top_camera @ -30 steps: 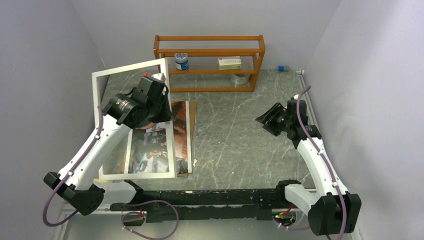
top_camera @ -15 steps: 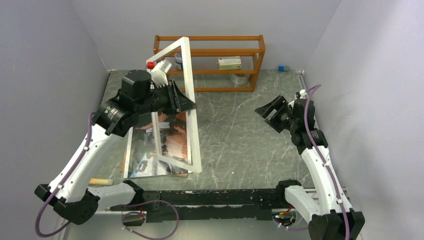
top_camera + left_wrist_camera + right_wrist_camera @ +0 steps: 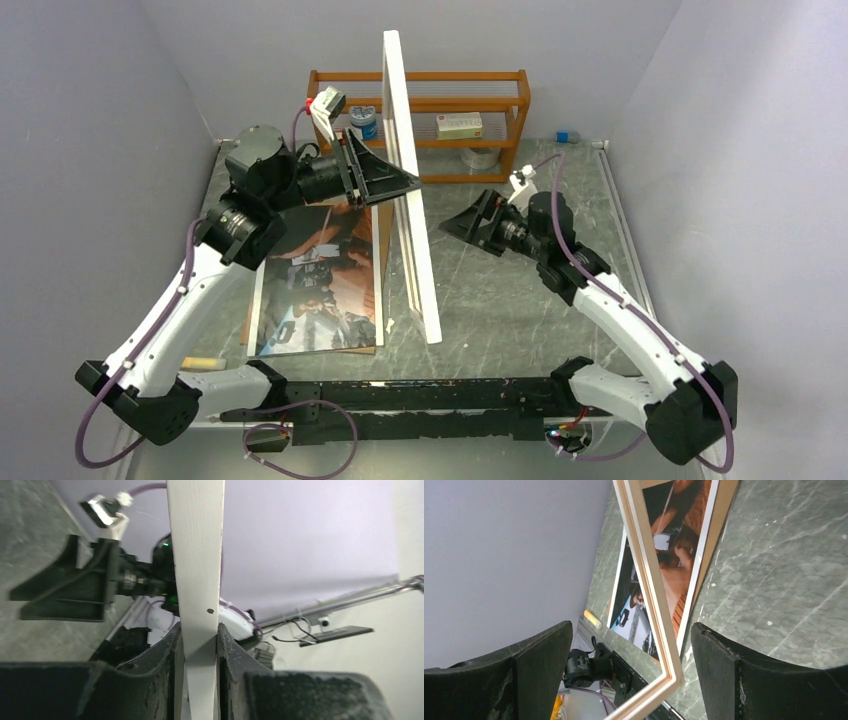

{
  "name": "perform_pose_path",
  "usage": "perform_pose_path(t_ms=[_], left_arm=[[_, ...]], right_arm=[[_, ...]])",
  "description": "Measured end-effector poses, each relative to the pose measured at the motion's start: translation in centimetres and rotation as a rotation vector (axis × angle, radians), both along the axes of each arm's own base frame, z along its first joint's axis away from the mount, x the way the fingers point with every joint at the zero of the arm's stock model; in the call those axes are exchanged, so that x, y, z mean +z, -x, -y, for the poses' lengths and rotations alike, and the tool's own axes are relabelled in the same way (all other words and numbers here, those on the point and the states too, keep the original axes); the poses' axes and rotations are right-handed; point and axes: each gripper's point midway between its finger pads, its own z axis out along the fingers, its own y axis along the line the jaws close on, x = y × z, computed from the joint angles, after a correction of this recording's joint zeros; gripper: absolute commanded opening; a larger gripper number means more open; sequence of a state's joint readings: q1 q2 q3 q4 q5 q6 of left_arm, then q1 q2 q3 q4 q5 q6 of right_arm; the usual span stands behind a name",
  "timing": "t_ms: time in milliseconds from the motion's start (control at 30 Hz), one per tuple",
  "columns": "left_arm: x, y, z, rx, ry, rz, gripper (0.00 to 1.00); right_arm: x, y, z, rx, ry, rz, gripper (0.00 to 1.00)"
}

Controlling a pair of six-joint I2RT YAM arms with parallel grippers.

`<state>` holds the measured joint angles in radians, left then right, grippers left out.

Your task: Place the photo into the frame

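the left gripper (image 3: 410,184) is clamping the frame (image 3: 395,90), holding it on edge above the table (image 3: 520,310) beside the flat photo (image 3: 320,285), probably to flip it. the right gripper (image 3: 462,220) is gaping wide nearby, likely to steady it.

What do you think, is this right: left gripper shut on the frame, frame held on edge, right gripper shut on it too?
Wrong about the right gripper: it is open, its fingers wide apart and not gripping the frame, as the right wrist view shows. The rest holds: the left gripper is shut on the frame, which is held on edge.
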<state>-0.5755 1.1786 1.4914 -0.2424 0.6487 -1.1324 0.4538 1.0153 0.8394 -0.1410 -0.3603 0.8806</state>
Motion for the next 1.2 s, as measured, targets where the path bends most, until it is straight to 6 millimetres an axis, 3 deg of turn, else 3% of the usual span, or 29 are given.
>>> perform_pose_path(t_ms=[433,900,1067,1200], left_arm=[[2.2,1.3,1.3,-0.174,0.138,-0.070,0.03],[3.1,1.7,1.3,-0.206,0.176,-0.078,0.02],[3.5,1.9,1.2,-0.216,0.189,-0.075,0.03],[3.5,2.0,1.2,-0.219,0.189,-0.080,0.03]], right_arm=[[-1.9,-1.7,-5.1,0.176,-0.017,0.008,0.90],[-2.6,-2.3,-5.6,0.181,-0.027,0.036,0.82],[-3.5,-3.5,-5.0,0.117,0.009,0.033,0.60],[-4.3,-4.2,-4.1,0.079,0.018,0.029,0.31]])
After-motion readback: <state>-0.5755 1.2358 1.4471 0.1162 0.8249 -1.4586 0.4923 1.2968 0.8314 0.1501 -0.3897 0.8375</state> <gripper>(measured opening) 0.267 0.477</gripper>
